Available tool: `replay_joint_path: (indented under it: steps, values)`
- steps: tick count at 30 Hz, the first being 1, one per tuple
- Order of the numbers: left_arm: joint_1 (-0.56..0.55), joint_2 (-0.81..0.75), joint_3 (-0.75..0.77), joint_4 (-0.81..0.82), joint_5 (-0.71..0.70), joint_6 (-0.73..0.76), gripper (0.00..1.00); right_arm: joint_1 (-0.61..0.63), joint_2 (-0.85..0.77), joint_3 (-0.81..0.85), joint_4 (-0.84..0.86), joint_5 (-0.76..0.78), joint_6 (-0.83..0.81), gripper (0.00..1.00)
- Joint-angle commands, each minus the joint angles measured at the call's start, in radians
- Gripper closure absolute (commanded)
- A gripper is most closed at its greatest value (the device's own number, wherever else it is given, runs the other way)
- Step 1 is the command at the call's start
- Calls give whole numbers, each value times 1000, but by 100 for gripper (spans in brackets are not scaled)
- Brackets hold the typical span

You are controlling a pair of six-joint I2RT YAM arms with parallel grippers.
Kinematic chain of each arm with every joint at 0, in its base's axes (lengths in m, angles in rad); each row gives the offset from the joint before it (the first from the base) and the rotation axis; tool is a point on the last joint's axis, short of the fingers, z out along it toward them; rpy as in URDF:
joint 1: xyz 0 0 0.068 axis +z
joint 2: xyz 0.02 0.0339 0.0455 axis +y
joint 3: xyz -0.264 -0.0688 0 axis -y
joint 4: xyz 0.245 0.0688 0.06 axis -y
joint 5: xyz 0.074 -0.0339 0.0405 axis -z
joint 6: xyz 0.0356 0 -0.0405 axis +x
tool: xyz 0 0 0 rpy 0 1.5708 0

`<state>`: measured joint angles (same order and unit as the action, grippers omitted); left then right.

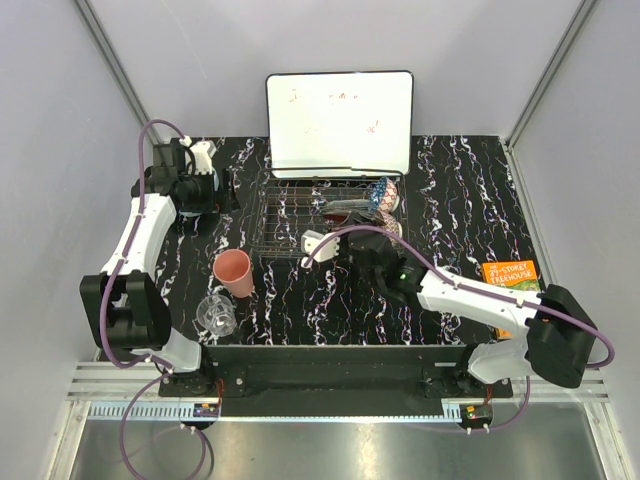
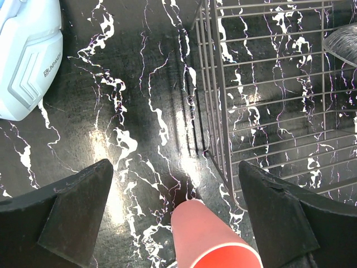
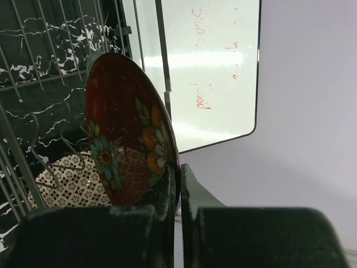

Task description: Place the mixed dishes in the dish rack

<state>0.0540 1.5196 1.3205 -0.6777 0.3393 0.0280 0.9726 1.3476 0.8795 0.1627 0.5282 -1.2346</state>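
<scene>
Roughly halfway, I judge: the right gripper [image 3: 178,180] clamps the red floral plate [image 3: 122,134] upright at the silver wire dish rack [image 1: 285,215] by the far edge, while the pink cup [image 1: 233,272] and clear glass mug [image 1: 216,314] stand towards the near-left corner and the left gripper [image 2: 174,166] is spread wide, empty.

Table [image 1: 450,200]: black, white-veined.
- Dish rack [image 1: 290,215]: silver wire, far centre, just before whiteboard [image 1: 340,110] standing at far edge.
- Blue patterned bowl [image 1: 384,192]: on edge, right end of rack.
- Red floral plate [image 1: 345,208]: in rack, left of bowl.
- Right gripper [image 1: 352,232]: at plate, over rack's near right side.
- Pink cup [image 1: 234,272]: on table, near-left of rack.
- Clear glass mug [image 1: 217,315]: nearer the front edge than cup, just apart.
- Left gripper [image 1: 215,192]: far left, beside rack; jaws wide open, empty.
- Orange book [image 1: 510,272]: right edge.
</scene>
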Motion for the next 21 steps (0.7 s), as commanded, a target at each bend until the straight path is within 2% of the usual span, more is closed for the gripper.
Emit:
replay_joint_path:
  steps: [1, 19, 21]
  values:
    - [-2, -27, 22, 41, -11, 0, 1, -5, -41, -7, 93, -19, -10, 100]
    - [-2, -41, 36, 27, -23, 21, 1, -22, 102, -91, 182, -50, 142, 100]
    - [-2, -41, 36, 27, -23, 23, 1, -20, 114, -99, 199, -40, 165, 96]
